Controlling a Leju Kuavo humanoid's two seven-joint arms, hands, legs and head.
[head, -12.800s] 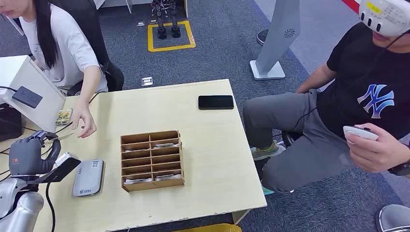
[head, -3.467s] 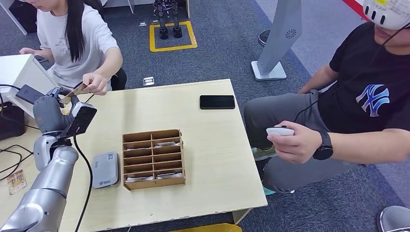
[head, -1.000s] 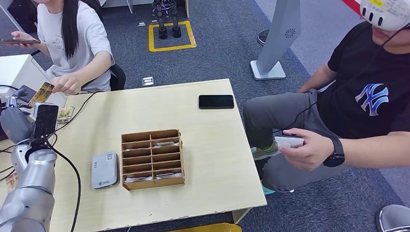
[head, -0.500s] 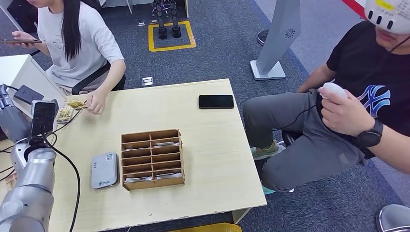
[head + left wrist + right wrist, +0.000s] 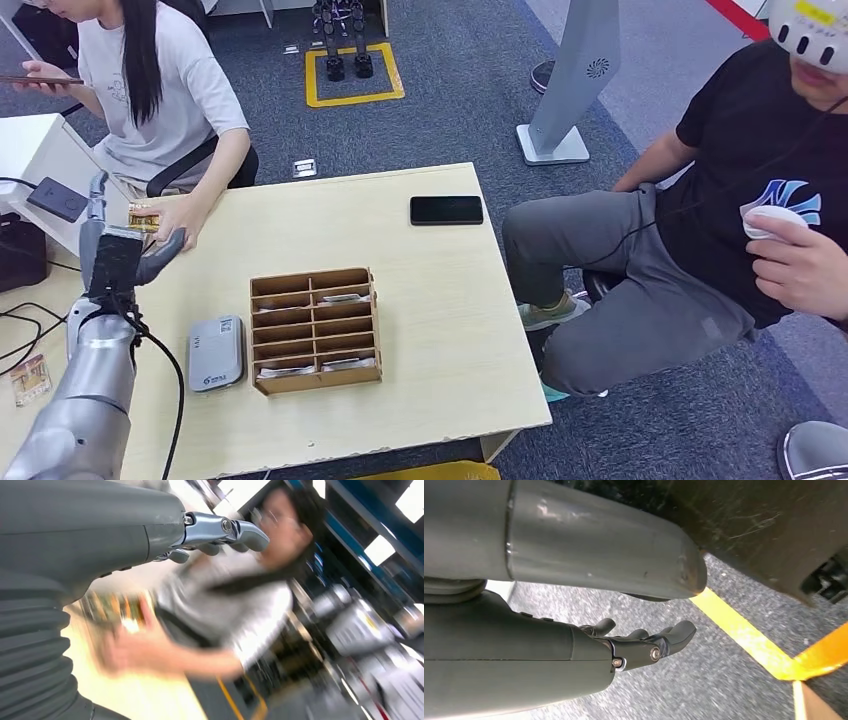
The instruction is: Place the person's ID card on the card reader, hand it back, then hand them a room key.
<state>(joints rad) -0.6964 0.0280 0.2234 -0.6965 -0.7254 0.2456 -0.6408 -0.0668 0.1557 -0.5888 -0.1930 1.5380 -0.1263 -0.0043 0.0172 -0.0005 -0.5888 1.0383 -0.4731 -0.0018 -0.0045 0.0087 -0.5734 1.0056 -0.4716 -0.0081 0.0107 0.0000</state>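
a pale wooden bench (image 5: 430, 300) seen from above. the robot's left hand (image 5: 118, 250) is raised over the bench's left edge, fingers spread apart and stretched out, holding nothing; in the left wrist view the left hand (image 5: 220, 532) shows the same loose, open fingers with empty air between them.

just beyond that hand, a seated person in a white t-shirt (image 5: 180, 100) rests a hand (image 5: 178, 220) on the bench, holding a small card (image 5: 143, 217) with a yellowish printed face against the bench's far left corner. the card is close to the robot's fingers but apart from them. the person's other hand holds a phone up near the picture's edge.

a grey card reader (image 5: 216, 353) lies flat on the bench near the robot's forearm, nothing on top of it. just beside it stands a wooden rack (image 5: 315, 330) split into small slots, some with pale cards lying in them. a black phone (image 5: 446, 210) lies well apart, near the far right edge.

a second person in a black t-shirt (image 5: 760, 190) sits to the right with a white controller in hand.

the right hand (image 5: 644, 642) hangs down above grey carpet, fingers loosely apart and empty.
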